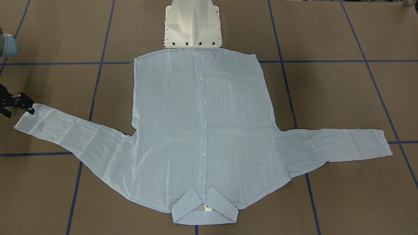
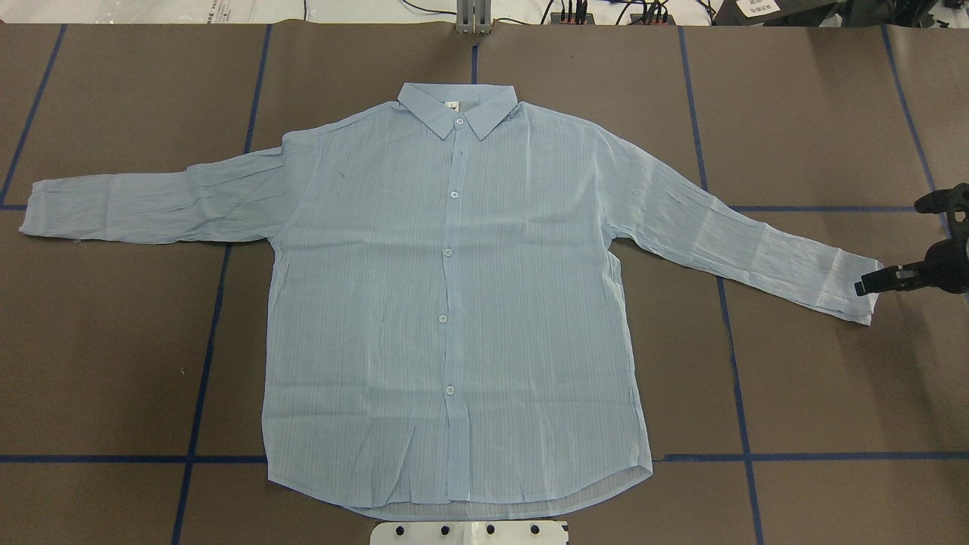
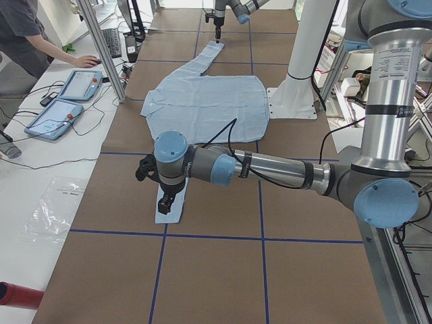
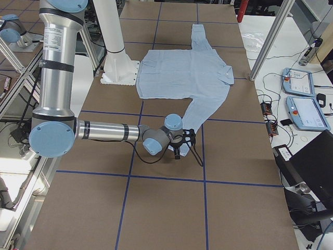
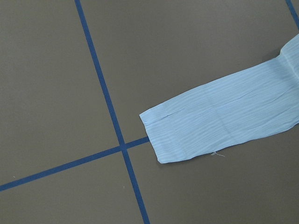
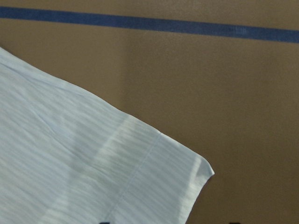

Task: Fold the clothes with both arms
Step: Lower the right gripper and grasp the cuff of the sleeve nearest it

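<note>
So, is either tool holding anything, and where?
Cannot tell: the right tool is at one shirt cuff, grip unconfirmed; the left tool hangs above the other cuff, holding nothing.

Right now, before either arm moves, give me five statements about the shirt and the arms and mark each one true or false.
1. The shirt lies flat, buttons up. True.
2. The collar is next to the robot's base. False: the hem is by the base, and the collar is on the far side.
3. The right fingers are at a sleeve cuff. True.
4. Both sleeves are folded over the chest. False: both are spread out sideways.
5. The left fingers hang over the collar. False: they are over the other sleeve's cuff.
</note>
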{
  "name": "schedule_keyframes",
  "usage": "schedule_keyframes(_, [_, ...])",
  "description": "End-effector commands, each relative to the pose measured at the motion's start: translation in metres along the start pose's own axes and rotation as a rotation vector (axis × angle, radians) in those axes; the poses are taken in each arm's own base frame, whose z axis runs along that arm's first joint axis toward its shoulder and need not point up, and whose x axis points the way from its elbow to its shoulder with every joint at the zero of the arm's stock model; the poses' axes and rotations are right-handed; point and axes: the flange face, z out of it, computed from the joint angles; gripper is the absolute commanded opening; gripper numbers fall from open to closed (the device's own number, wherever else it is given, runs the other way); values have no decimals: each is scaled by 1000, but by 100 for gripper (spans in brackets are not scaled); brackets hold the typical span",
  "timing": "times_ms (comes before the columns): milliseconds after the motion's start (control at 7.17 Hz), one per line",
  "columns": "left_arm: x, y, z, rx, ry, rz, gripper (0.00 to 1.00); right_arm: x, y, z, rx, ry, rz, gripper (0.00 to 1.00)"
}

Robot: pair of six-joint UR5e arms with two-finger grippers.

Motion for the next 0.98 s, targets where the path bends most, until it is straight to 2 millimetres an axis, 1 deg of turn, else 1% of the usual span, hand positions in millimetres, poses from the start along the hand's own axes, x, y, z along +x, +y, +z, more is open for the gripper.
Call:
schedule_keyframes(0, [0, 0, 0, 0, -1, 1, 100, -3, 2, 4, -13, 1, -4, 79])
schedule_keyframes(139, [0, 0, 0, 0, 0, 1, 100, -1, 4, 6, -18, 4, -2, 73])
schedule_keyframes(279, [0, 0, 0, 0, 0, 1, 100, -1, 4, 7, -20, 4, -2, 70])
schedule_keyframes(418, [0, 0, 0, 0, -1, 1, 100, 0, 5, 7, -21, 5, -1, 60])
schedule_keyframes(558, [0, 0, 0, 0, -2, 1, 100, 0, 5, 7, -22, 4, -1, 40])
schedule_keyframes(697, [0, 0, 0, 0, -2, -1, 100, -1, 5, 7, -24, 3, -4, 16])
schedule_keyframes(836, [0, 0, 0, 0, -2, -1, 100, -3, 7, 10, -28, 5, -8, 7])
